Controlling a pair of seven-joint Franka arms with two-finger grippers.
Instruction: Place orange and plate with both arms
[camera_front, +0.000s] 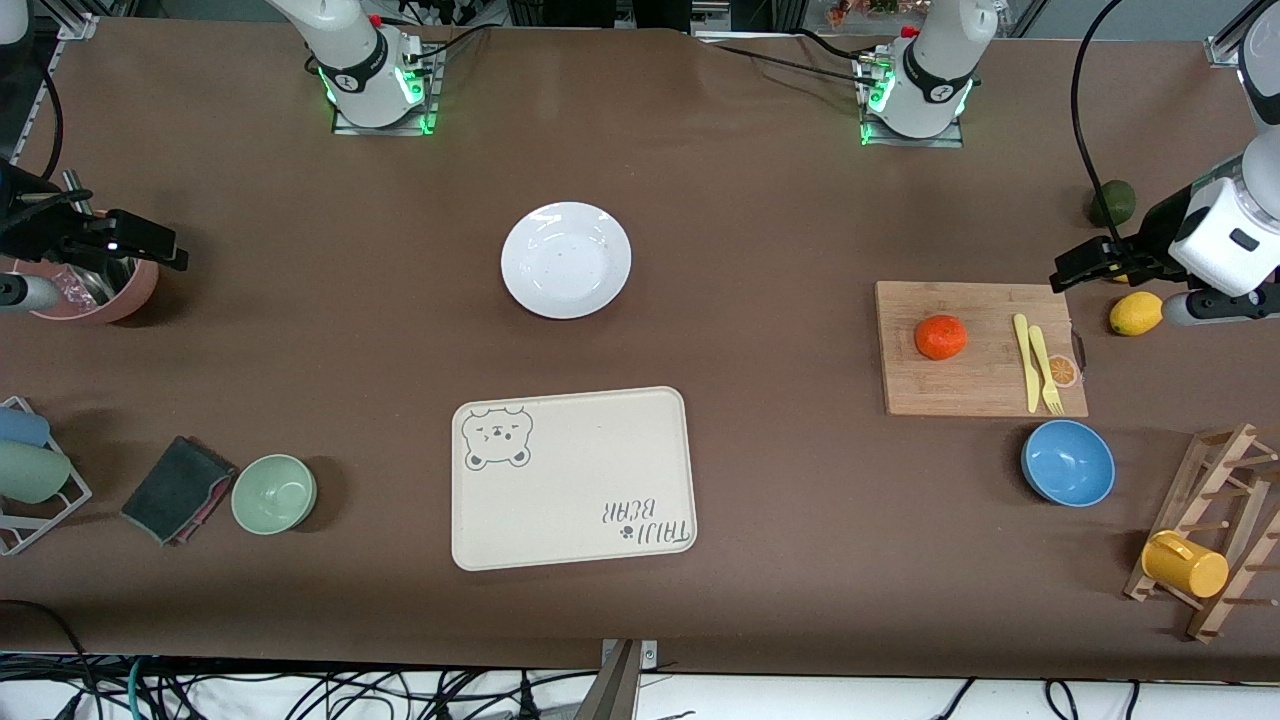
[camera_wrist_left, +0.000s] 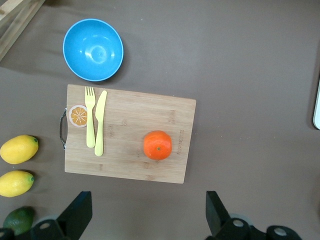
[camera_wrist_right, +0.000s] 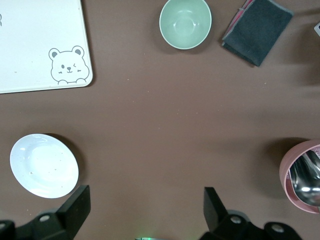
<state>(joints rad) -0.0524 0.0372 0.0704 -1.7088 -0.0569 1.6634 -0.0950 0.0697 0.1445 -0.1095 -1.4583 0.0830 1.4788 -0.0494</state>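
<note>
Left hand (camera_wrist_left: 145, 215) spread, dimpled round orange (camera_front: 941, 337)

White arms, green-lit bases, black cables; black fingers (camera_wrist_left: 77, 212) on grippers.

Brown-covered table (camera_front: 760, 230) under even light, tangled black cables (camera_front: 300, 690) on the pale floor below its near edge.

Glossy white plate (camera_front: 566, 260), dimpled orange (camera_front: 940, 337), wooden cutting board (camera_front: 975, 385), matt brown table (camera_front: 760, 230)
</note>
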